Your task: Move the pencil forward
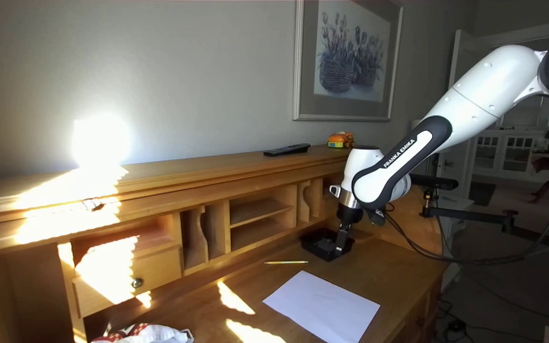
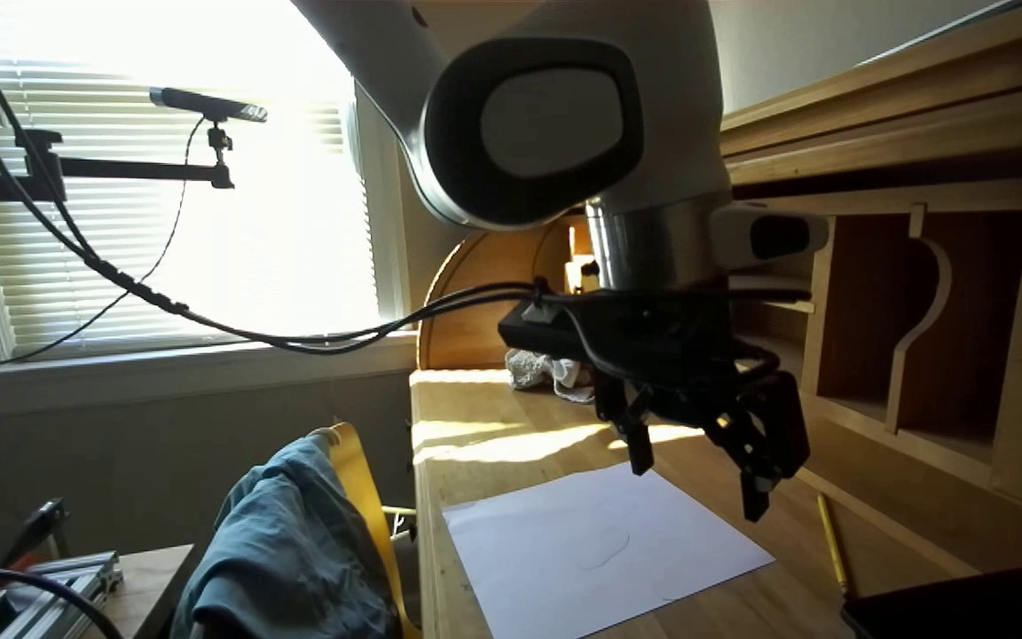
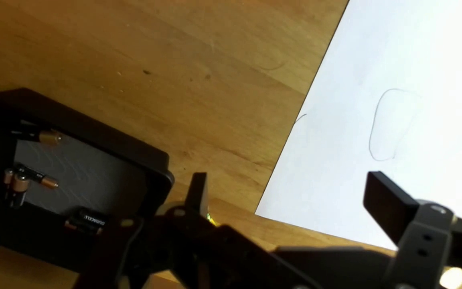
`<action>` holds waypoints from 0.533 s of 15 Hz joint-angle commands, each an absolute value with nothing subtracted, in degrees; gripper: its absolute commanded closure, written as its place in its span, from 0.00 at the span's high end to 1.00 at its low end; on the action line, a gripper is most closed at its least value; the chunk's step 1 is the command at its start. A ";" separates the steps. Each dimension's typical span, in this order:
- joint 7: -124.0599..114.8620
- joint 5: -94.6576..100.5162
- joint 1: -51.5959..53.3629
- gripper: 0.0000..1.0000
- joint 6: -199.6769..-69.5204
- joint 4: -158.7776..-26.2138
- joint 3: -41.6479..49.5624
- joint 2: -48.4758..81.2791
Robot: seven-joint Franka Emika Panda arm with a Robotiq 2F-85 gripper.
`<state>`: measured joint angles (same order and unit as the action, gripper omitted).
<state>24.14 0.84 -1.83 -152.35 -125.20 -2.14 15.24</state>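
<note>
The yellow pencil (image 1: 286,262) lies flat on the desk, between the paper and the cubbies. It also shows in an exterior view (image 2: 832,546), with one end beside the black tray. In the wrist view only a small yellow bit of the pencil (image 3: 213,221) shows; the finger hides the rest. My gripper (image 2: 697,486) is open and empty, above the desk and apart from the pencil. In the wrist view my gripper (image 3: 289,196) has its fingers wide apart, one over the paper and one near the tray. It also shows in an exterior view (image 1: 340,250), in front of the tray.
A white sheet of paper (image 1: 322,305) with a faint drawn line lies on the desk. A black tray (image 3: 94,128) holds several batteries. Wooden cubbies (image 1: 260,209) rise along the back of the desk. A cloth (image 1: 146,333) lies further along. A chair (image 2: 356,497) stands at the front edge.
</note>
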 commanded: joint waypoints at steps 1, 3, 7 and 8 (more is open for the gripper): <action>23.61 1.44 -2.46 1.00 -151.99 -124.88 -2.76 15.62; 23.61 1.52 -2.49 1.00 -151.92 -124.74 -2.67 15.75; 23.80 2.38 -2.00 1.00 -155.37 -123.57 -2.80 18.01; 24.94 2.04 -2.12 1.00 -157.69 -122.81 -3.47 19.30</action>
<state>24.08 1.05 -1.85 -152.90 -124.59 -2.15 16.00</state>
